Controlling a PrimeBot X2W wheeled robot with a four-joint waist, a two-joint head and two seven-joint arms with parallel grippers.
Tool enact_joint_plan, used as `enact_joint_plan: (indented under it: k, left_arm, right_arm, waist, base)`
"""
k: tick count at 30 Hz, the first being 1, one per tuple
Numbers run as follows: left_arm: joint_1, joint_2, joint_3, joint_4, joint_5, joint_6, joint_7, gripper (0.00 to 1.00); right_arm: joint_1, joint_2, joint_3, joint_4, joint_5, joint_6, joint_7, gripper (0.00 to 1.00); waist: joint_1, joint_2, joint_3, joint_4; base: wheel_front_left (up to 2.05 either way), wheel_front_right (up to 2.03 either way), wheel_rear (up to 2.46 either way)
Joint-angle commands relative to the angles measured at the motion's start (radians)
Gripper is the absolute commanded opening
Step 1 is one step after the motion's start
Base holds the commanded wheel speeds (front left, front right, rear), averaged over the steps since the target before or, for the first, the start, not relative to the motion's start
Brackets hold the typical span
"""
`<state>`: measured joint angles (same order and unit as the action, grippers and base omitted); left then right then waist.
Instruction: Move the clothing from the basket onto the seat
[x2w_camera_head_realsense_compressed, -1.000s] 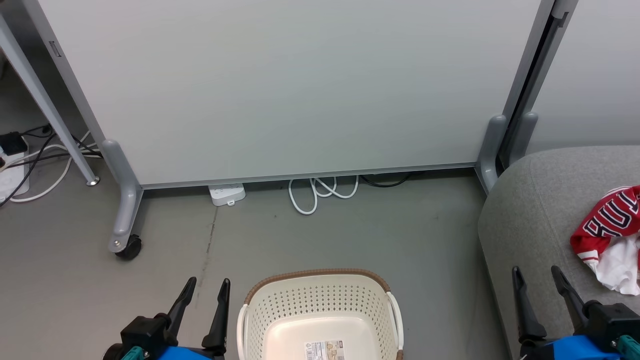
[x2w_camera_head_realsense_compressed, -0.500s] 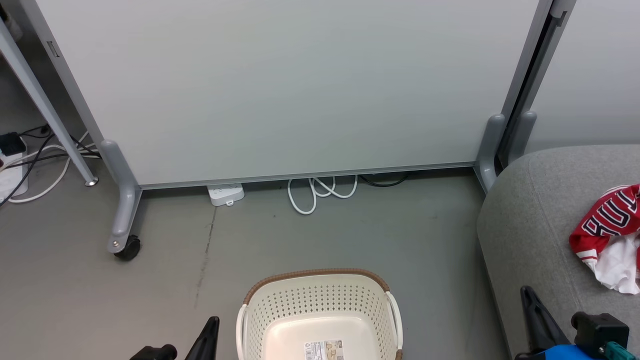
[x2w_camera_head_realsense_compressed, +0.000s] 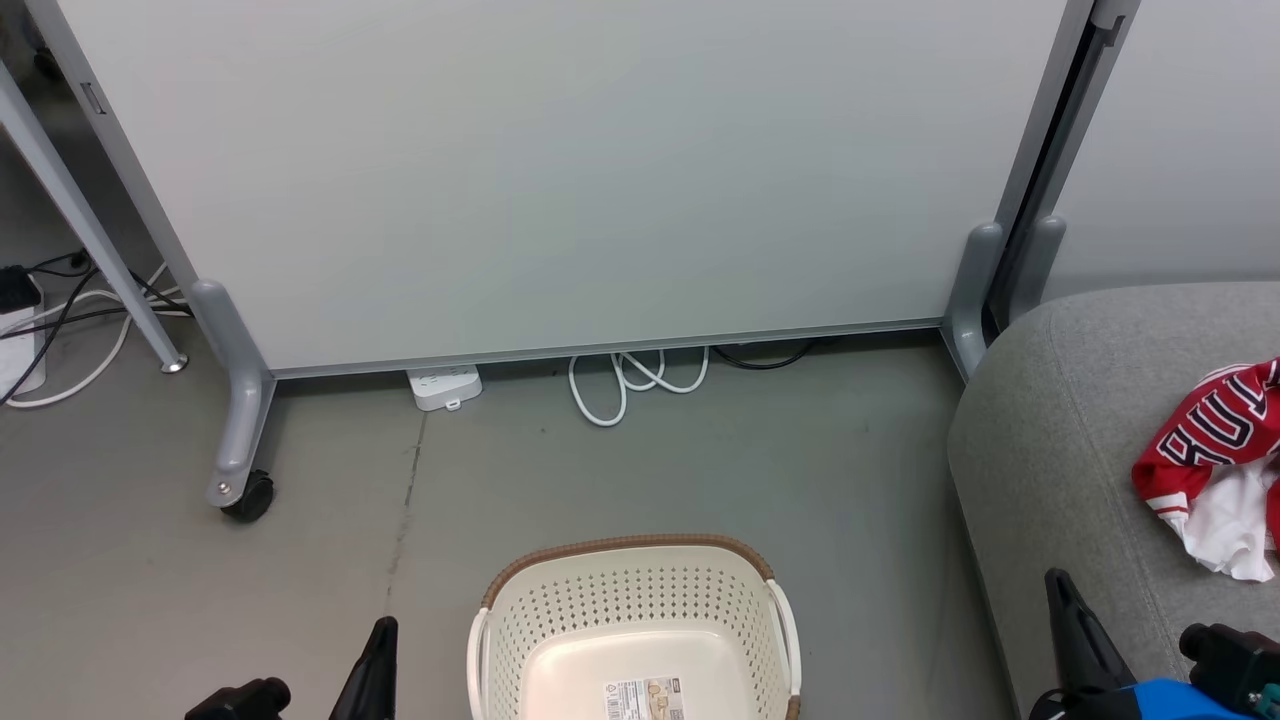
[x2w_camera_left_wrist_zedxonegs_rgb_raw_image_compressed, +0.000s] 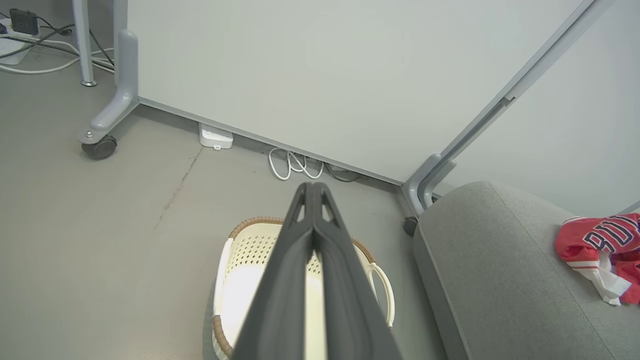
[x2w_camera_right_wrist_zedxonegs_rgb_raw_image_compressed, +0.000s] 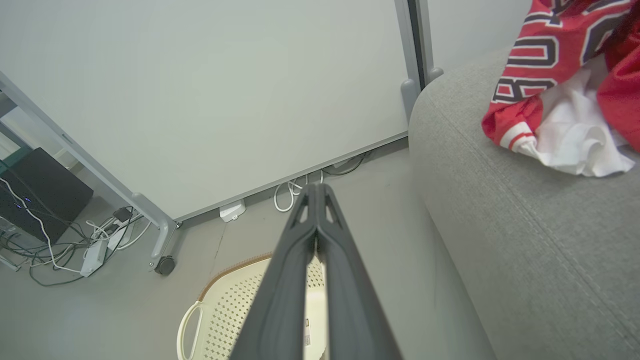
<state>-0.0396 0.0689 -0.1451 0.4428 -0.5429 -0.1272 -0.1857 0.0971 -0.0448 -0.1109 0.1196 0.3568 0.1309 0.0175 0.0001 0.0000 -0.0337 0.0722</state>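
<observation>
Left wrist view shows my left end effector (x2w_camera_left_wrist_zedxonegs_rgb_raw_image_compressed: 311, 187), two long dark fingers pressed together on nothing, hanging above the cream-white perforated plastic laundry basket (x2w_camera_left_wrist_zedxonegs_rgb_raw_image_compressed: 250, 221) with its brown woven-look rim. The right end effector (x2w_camera_right_wrist_zedxonegs_rgb_raw_image_compressed: 315, 187) is pinched flat and empty too, over the grey floor (x2w_camera_right_wrist_zedxonegs_rgb_raw_image_compressed: 380, 235) between the basket and the large grey woven-fabric sofa seat (x2w_camera_head_realsense_compressed: 1050, 450) with its rounded edge. The part of the basket's smooth, glossy bottom that I can see carries just a paper label (x2w_camera_head_realsense_compressed: 647, 697); its near end is cut off. The soft red jersey (x2w_camera_head_realsense_compressed: 1200, 440), white-trimmed with black-and-white letters, lies crumpled on the seat. Beside it is a plainer red fold that I take for the shorts (x2w_camera_right_wrist_zedxonegs_rgb_raw_image_compressed: 620, 85). I judge the transfer not yet done. What's next is grasping the clothing and putting it in the basket.
</observation>
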Motion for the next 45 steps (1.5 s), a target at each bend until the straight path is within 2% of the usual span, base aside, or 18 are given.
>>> enact_joint_plan:
  k: [1,18,45]
  left_arm:
    - [-0.029,0.001,0.017,-0.025,-0.049,-0.001,0.011,0.0]
    - [-0.042,-0.003,0.075,-0.067,-0.289,-0.002,0.079,0.0]
    - [-0.057,-0.008,0.146,-0.119,-0.581,-0.003,0.163,0.0]
  right_arm:
    - [-0.039,-0.003,-0.001,-0.008,0.06,0.0,0.003,0.0]
    - [-0.08,-0.004,-0.001,0.022,0.341,0.0,0.025,0.0]
    - [-0.131,-0.005,-0.003,0.061,0.684,0.0,0.052,0.0]
  waist:
    - [-0.0001,0.0,0.001,-0.001]
    - [-0.0001,0.0,0.006,-0.013]
    - [-0.0001,0.0,0.015,-0.03]
  base:
    - [0.0,0.0,0.0]
    - [0.0,0.0,0.0]
    - [0.0,0.0,0.0]
